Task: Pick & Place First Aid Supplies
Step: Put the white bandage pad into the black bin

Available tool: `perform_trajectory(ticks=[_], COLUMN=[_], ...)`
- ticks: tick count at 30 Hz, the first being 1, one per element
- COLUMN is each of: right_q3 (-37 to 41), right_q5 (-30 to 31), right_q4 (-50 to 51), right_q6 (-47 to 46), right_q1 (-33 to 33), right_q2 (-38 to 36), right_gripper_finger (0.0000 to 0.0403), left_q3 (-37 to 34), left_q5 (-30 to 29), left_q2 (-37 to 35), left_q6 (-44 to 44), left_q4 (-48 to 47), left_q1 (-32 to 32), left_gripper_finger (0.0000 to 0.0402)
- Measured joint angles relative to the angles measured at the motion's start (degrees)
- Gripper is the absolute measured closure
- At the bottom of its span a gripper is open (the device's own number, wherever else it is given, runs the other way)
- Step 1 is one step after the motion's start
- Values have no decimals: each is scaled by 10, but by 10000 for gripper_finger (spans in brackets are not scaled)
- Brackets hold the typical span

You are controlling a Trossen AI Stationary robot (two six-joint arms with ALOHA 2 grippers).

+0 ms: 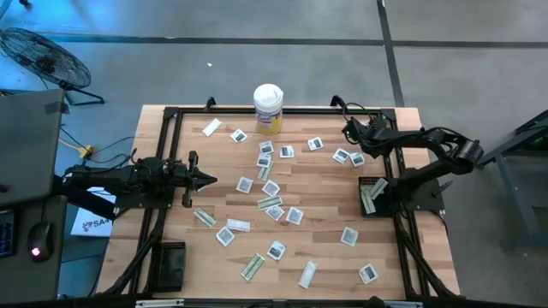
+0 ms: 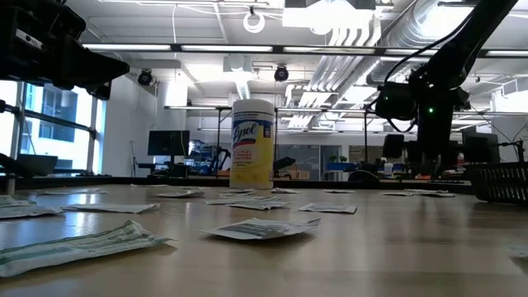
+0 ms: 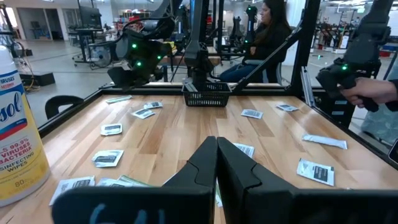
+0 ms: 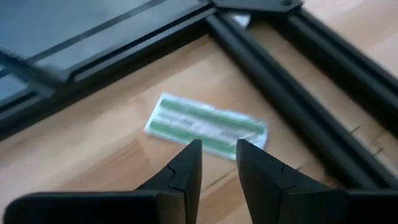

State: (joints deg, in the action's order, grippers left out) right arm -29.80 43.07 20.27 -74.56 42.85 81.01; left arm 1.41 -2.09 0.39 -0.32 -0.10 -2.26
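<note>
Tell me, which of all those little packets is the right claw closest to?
The narrow oblong wrapper with pale-green stripes, lying flat beside the black frame rail. It alone sits just ahead of the right claw, whose fingers stand open.

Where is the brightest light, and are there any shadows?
Low view: ceiling lights glare, making the arms dark shapes; the table gleams faintly. High view: even light, soft shadows. Right wrist view: no glare on the green packet by the open right claw.
</note>
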Motion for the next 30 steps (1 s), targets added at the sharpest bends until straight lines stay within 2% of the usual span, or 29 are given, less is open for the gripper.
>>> perform_trajectory(ticks=[5, 11, 19, 24, 30], right_q3=[0, 0, -3, -3, -1], right_q5=[4, 15, -10, -48, -112], right_q4=[-1, -20, -76, -78, -77], right_q6=[5, 2, 24, 72, 82], right_q1=[19, 29, 37, 4, -81], right_q2=[11, 65, 126, 104, 61], right_gripper_finger=[319, 320, 320, 320, 320], left_q3=[0, 0, 0, 0, 0], left_q5=[0, 0, 0, 0, 0], left_q2=[0, 0, 0, 0, 0], left_q6=[0, 0, 0, 0, 0], left_q4=[0, 0, 0, 0, 0], left_q1=[0, 0, 0, 0, 0], left_gripper_finger=[401, 401, 401, 401, 401])
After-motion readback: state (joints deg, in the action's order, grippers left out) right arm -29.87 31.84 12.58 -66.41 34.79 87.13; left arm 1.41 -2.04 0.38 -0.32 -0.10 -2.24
